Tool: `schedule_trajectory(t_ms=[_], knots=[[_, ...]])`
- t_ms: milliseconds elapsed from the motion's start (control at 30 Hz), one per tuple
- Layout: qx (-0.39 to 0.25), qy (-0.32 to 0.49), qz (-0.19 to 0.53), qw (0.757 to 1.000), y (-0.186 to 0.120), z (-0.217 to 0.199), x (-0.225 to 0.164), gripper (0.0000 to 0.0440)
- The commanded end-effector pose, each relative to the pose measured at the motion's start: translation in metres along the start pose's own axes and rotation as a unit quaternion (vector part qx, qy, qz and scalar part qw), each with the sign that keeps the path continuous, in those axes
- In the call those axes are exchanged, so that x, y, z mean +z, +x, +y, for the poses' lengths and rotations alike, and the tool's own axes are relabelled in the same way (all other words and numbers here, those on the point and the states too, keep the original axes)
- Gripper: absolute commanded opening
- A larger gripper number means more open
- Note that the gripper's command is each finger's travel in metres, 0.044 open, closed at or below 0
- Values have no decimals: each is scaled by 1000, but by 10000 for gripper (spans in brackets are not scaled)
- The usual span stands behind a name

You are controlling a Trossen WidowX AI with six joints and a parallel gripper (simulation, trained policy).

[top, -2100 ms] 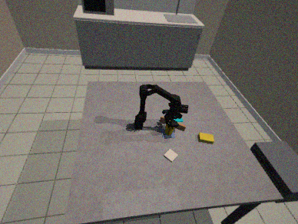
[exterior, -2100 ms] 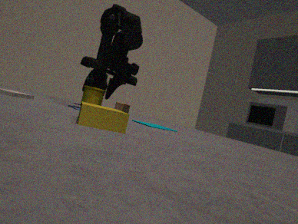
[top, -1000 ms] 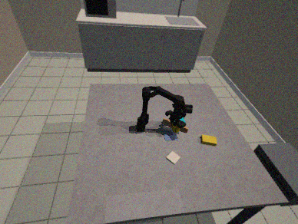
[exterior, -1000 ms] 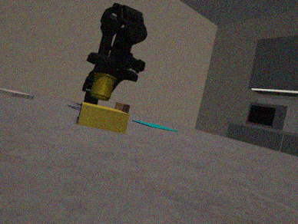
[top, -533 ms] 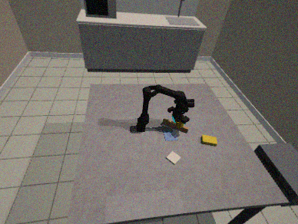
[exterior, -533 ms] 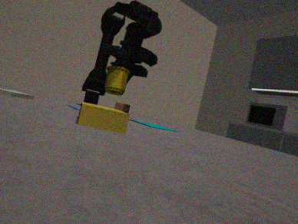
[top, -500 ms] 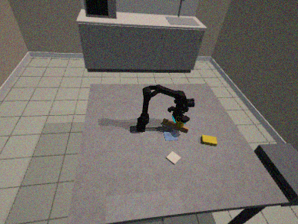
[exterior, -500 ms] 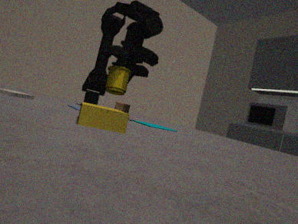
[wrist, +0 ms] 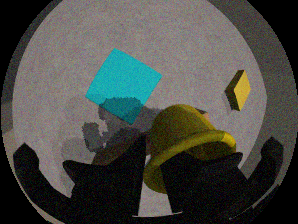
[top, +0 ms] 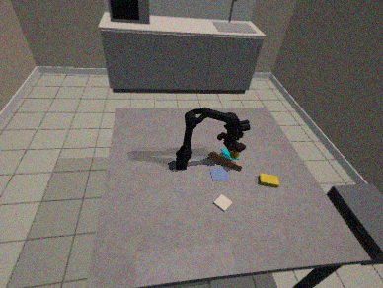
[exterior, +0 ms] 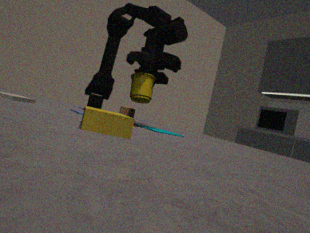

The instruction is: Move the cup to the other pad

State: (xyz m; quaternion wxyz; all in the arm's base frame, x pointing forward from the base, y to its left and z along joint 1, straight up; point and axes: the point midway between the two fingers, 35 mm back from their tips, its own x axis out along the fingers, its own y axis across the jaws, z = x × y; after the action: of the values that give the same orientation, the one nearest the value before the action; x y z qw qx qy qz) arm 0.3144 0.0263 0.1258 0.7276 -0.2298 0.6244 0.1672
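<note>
We see the end effector (top: pixel 234 146) (exterior: pixel 146 73) (wrist: pixel 150 139) gripping the round yellow cup (top: pixel 235 154) (exterior: pixel 141 88) (wrist: pixel 182 132) above the worktop (top: pixel 173 222) (exterior: pixel 160 183) (wrist: pixel 55 65). Beneath and near it, we find the flat cyan square pad (top: pixel 227 154) (exterior: pixel 165 132) (wrist: pixel 121 82).

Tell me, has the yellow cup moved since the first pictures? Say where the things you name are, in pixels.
Yes. In the exterior view, the yellow cup (top: pixel 235 154) (exterior: pixel 142 87) (wrist: pixel 182 132) has moved up and right, away from behind the yellow block (top: pixel 268 180) (exterior: pixel 107 123) (wrist: pixel 240 91).
</note>
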Motion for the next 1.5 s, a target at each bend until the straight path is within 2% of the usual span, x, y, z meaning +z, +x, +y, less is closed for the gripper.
schedule_trajectory(t_ms=[0,633,1033,1133,1467], knots=[[-2,-3,-7,1000,2,5,9,0],[0,-29,-26,999,32,54,46,8],[-2,-24,-26,999,57,63,42,72],[-2,-19,-43,999,52,61,47,130],[14,-11,-68,998,32,63,43,168]])
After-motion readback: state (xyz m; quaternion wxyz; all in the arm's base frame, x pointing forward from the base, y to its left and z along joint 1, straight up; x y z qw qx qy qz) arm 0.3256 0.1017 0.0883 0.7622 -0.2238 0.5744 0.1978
